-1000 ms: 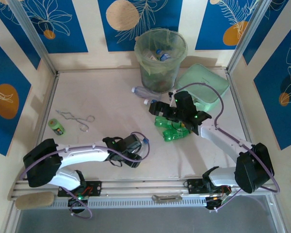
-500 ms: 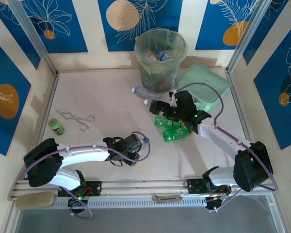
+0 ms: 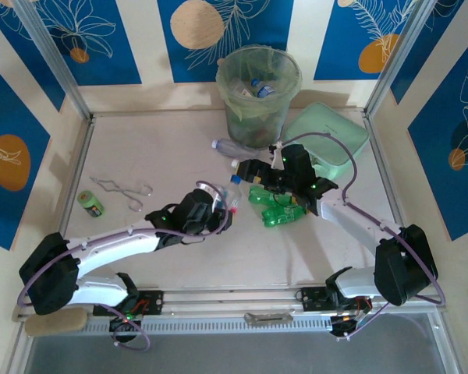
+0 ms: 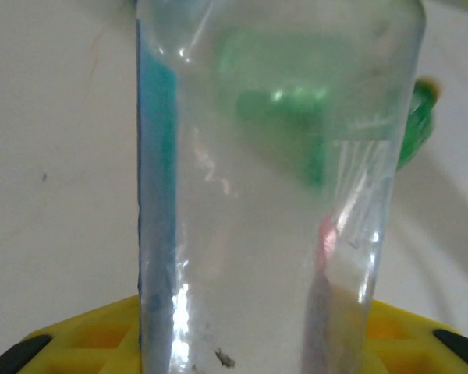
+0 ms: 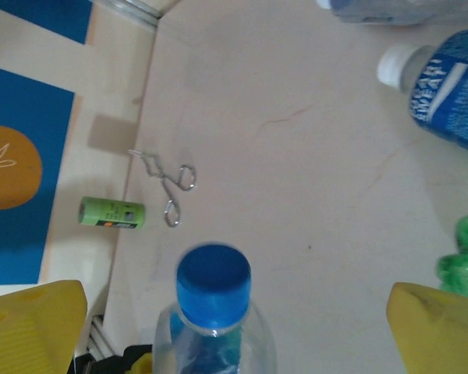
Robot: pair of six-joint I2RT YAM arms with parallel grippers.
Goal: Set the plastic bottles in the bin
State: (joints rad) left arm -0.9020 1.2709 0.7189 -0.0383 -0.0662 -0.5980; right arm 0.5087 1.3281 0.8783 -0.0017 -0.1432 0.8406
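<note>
The pale counter (image 3: 164,156) carries everything, and the bin (image 3: 238,117) stands at its far edge, lined with a thin green bag. Some bottles in the bin (image 3: 261,87) show blue parts below the bag's rim.

The left arm (image 3: 117,243) stretches from its base towards the bin. The right arm (image 3: 359,222) bends in from the bin's right, crossing in front of the flat mint lid (image 3: 331,132) that lies just right of the bin.

The left tool (image 3: 210,210) is in front of the bin and a little to its left, clenched on a clear bottle (image 3: 222,196). The bottle's blue cap points towards the bin. In the left wrist view its clear body stands between the yellow pads.

The right tool (image 3: 251,176) hangs directly in front of the bin, released, with its yellow fingers (image 5: 31,327) spread wide. In its wrist view the blue cap sits between them. Whether they reach around the bottle I cannot tell.

Crushed green bottles (image 3: 279,209) lie under the right tool, in front of the bin. A blue-labelled bottle (image 5: 444,93) with a white cap lies nearer the bin. Another clear one, the lying bottle (image 3: 232,146), rests at the bin's foot.

Well left of the bin lie wire tongs (image 3: 125,189), and beyond them a small green roll (image 3: 91,203).
</note>
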